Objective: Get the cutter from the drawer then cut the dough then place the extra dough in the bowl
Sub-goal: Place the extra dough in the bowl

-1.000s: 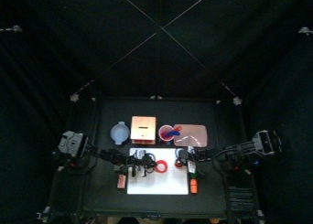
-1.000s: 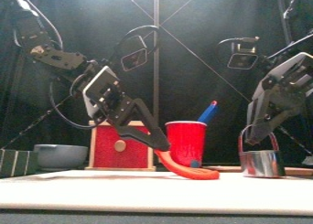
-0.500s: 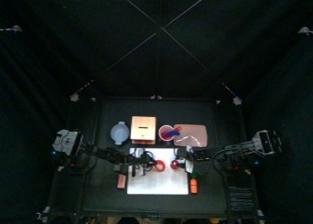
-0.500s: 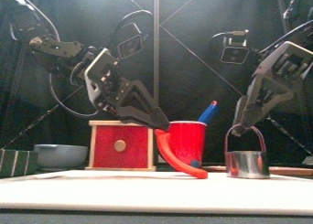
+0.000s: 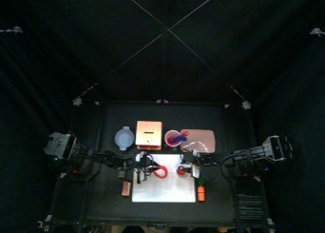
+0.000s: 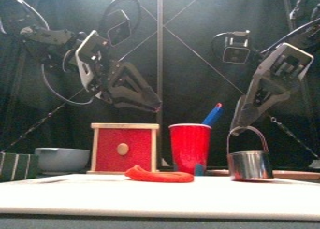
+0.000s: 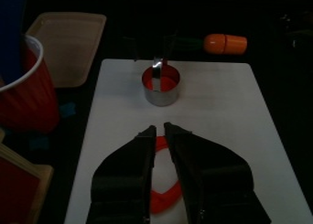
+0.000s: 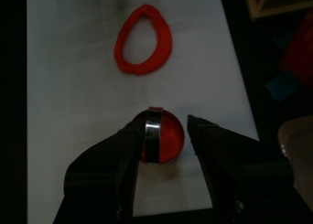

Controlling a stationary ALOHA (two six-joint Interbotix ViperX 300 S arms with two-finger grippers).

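The cutter (image 6: pixel 252 164) is standing on the white cutting board (image 6: pixel 75 197), to the right of the dough ring (image 6: pixel 159 175), which is lying flat. The right gripper (image 6: pixel 242 128) is open at its wire handle. The right wrist view is showing a red disc (image 8: pixel 171 138) inside the cutter, hidden from the front. The left gripper (image 6: pixel 149 103) is hanging above the ring, jaws a slit apart and holding nothing. The red cup (image 6: pixel 190 147), wooden box (image 6: pixel 123 149) and bowl (image 6: pixel 60 159) are standing behind.

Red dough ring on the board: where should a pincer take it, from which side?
Pinch across the thin band of the dough ring, one tip inside the hole and one outside, coming straight down from above. It lies flat on the white board, so its edge offers no grip from the side.
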